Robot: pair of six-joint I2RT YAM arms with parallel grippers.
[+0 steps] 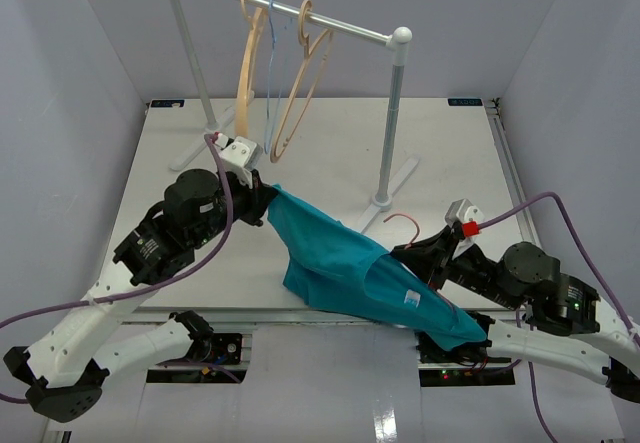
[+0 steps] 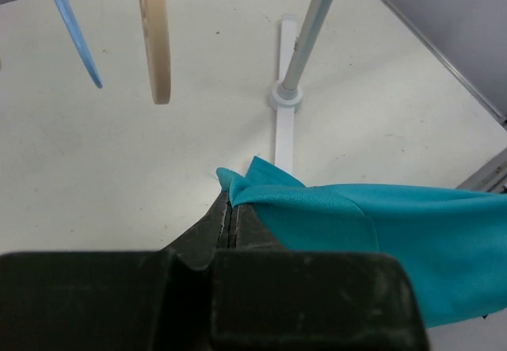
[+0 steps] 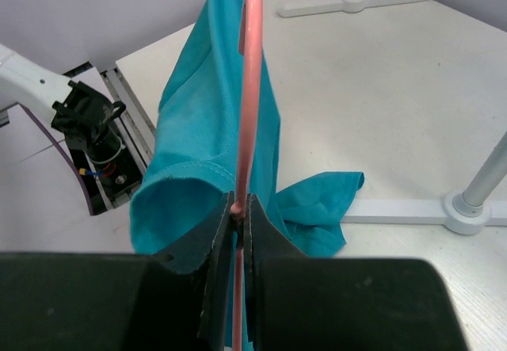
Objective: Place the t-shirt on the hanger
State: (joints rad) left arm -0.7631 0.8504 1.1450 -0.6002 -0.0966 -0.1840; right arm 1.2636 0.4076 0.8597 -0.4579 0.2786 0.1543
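- We are pinching a corner of the t-shirt (image 2: 380,232) in our left hand (image 2: 230,202), jaws pressed together.
- Our right hand (image 3: 239,206) is clamping the hanger (image 3: 250,89) tightly by its wire; the t-shirt is hanging stretched between both hands, draping against it.

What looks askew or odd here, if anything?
Nothing is spilled or damaged. Only the t-shirt is askew: the left claw pinches one corner, and the cloth runs bunched and slanted to the right claw, which grips the hanger against it.
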